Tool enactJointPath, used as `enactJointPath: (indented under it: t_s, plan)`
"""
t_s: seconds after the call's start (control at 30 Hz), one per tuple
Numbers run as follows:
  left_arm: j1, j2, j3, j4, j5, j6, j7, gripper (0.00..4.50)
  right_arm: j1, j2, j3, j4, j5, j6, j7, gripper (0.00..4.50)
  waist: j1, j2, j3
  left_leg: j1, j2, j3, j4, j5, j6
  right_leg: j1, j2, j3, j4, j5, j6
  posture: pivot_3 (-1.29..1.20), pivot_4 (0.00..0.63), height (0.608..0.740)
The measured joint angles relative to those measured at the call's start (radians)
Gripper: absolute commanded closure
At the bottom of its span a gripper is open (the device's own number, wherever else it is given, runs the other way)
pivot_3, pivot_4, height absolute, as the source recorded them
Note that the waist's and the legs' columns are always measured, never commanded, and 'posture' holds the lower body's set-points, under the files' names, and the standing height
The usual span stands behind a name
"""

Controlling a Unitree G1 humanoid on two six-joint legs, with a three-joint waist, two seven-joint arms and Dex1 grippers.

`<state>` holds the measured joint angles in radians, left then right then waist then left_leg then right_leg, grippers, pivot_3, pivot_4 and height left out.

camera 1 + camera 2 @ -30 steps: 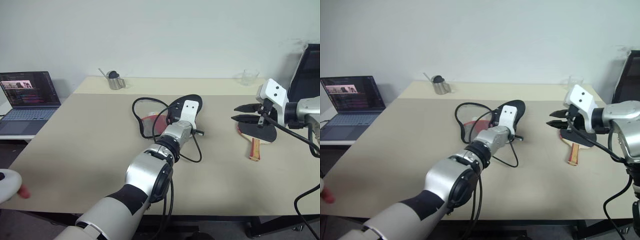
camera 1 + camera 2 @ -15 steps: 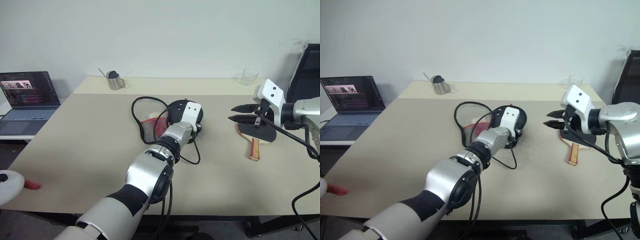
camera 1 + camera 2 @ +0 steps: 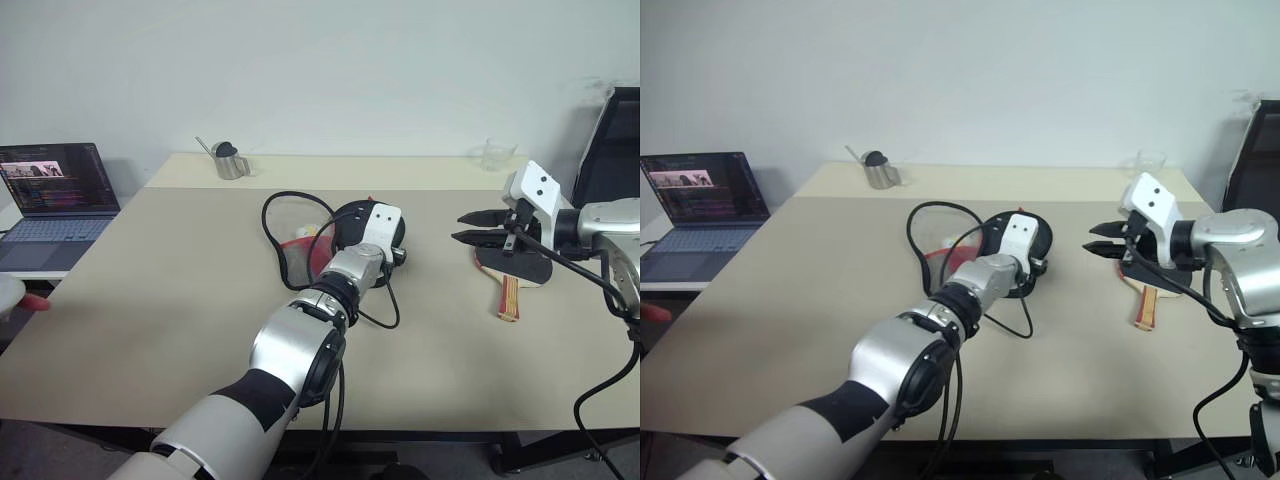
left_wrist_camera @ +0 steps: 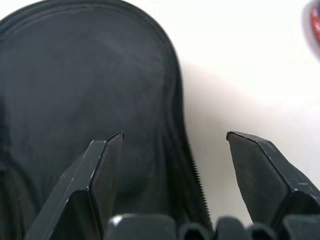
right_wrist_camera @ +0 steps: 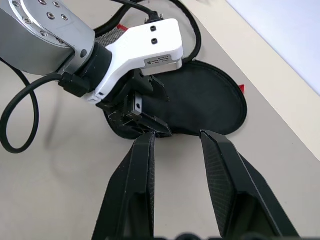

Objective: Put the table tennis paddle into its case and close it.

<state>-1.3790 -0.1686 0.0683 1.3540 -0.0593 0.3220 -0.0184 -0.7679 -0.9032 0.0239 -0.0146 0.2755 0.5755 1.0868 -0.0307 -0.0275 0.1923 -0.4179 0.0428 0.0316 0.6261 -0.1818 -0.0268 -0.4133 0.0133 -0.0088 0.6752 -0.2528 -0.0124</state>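
**Case lies flat mid-table, paddle off to the right**

The broad beige table (image 3: 150, 300) has a smooth matte top. The case (image 5: 210, 107), soft black fabric with a rounded outline and a toothed zip edge, lies flat at mid-table. The left gripper (image 4: 175, 165) sits over it, jaws wide and empty. The right gripper (image 3: 468, 227) hovers, jaws narrowly parted (nothing between them), above the table tennis paddle (image 3: 520, 272), whose striped wooden handle points toward the robot.

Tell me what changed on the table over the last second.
The left end effector opened and let go of the case; its flap, held up a second ago, now lies folded down. The right end effector hovers much as before, fingers parted and empty. The paddle has not moved.
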Motion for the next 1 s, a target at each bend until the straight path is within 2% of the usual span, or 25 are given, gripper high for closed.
enactJointPath:
  t_s: [0.2,0.5,0.8,0.93,1.0]
  plan:
    - [0.070,0.008,0.017,0.001,0.014,0.028,0.079,0.91,-0.008,0.008,0.007,0.011,-0.001,-0.002,0.002,3.01,0.000,0.000,0.000,0.000,0.000,0.000,0.000,0.000,0.000,0.000,0.000,0.000,0.000,0.000,0.000,0.00,0.150,0.740]
    - [0.107,0.010,-0.001,-0.035,0.057,0.027,0.026,0.91,-0.006,0.000,0.006,-0.002,0.000,0.000,0.001,3.01,0.001,0.000,0.000,0.003,0.000,-0.001,0.002,0.000,0.000,0.003,0.000,-0.001,0.002,0.000,0.000,0.00,0.150,0.740]
    - [0.054,0.023,-0.005,-0.025,0.056,-0.078,-0.200,0.91,-0.058,0.031,-0.006,0.080,-0.029,-0.038,-0.099,3.01,0.001,0.000,0.000,-0.001,0.000,0.000,0.001,0.000,0.000,-0.001,0.000,0.000,0.001,0.000,0.000,0.00,0.150,0.740]
    - [-0.031,0.078,-0.051,-0.066,0.083,-0.126,-0.361,0.91,-0.105,0.049,-0.020,0.161,-0.073,-0.022,-0.219,3.01,0.000,0.000,0.000,-0.002,0.000,0.001,-0.001,0.000,0.000,-0.003,0.000,0.000,0.001,0.000,0.000,0.00,0.150,0.740]
    - [-0.041,0.149,-0.105,-0.124,0.117,-0.134,-0.476,0.91,-0.106,0.048,-0.052,0.177,-0.076,0.040,-0.271,3.01,-0.003,0.000,0.000,0.000,0.000,0.002,-0.002,0.000,0.000,-0.003,0.000,0.001,0.001,0.000,0.000,0.00,0.150,0.740]
